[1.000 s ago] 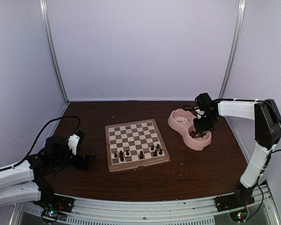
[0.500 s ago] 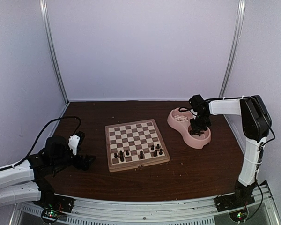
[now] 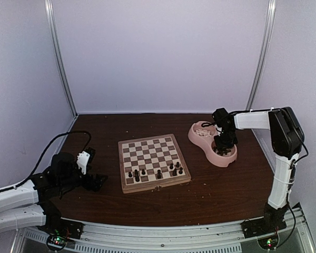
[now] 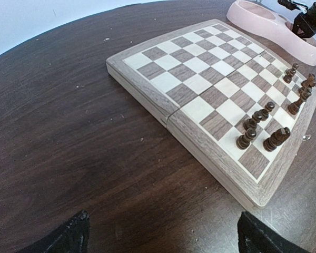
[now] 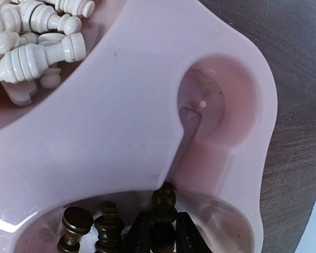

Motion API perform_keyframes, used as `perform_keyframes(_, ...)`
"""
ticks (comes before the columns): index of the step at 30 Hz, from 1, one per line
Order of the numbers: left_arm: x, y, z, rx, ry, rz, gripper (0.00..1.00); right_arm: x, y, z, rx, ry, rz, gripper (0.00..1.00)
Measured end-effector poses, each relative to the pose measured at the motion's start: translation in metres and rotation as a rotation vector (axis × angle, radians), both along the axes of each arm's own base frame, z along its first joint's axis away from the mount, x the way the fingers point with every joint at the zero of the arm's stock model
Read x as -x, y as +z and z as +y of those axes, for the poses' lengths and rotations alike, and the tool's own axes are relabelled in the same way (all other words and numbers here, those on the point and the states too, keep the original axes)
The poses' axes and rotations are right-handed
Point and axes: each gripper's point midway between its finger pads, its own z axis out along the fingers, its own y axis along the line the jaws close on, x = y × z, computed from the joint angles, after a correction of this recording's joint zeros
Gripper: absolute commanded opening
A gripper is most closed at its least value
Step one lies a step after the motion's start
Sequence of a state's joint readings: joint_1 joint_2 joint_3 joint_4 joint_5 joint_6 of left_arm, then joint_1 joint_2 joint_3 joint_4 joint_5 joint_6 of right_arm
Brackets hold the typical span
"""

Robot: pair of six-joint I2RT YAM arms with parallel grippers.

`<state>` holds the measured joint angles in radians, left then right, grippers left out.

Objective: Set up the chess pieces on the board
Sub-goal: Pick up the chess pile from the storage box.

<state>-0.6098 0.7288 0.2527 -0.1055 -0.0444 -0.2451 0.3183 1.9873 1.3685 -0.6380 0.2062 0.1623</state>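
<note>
Piece pickup: right gripper (image 5: pixel 162 227), inside the pink double bowl's (image 5: pixel 121 121) near compartment, pinches one dark chess piece (image 5: pixel 164 199) narrowly. Next: lift straight, carry to the board (image 3: pixel 154 158). Left gripper (image 4: pixel 163 240) gapes wide, empty.

The table (image 4: pixel 68 132) is showing dark brown wood, its grain faintly shining and flecked with pale specks. The board (image 4: pixel 200 84) is looking like matt wood, with cream and brown checks inside a pale, grainy frame. The dark chess pieces (image 4: pixel 246 139) are gleaming like polished turned wood. The pink double bowl (image 5: pixel 121 132) is reading as smooth, slightly glossy plastic. The cream pieces (image 5: pixel 39 58), upper left in the right wrist view, are shining softly.
</note>
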Motion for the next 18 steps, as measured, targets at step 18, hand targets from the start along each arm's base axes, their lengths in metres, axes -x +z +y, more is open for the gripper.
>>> perform_keyframes(18, 0.000, 0.001, 0.000, 0.003, 0.000, -0.004, 0.98, 0.011, 0.105, 0.010, -0.147, 0.071, -0.282, 0.13)
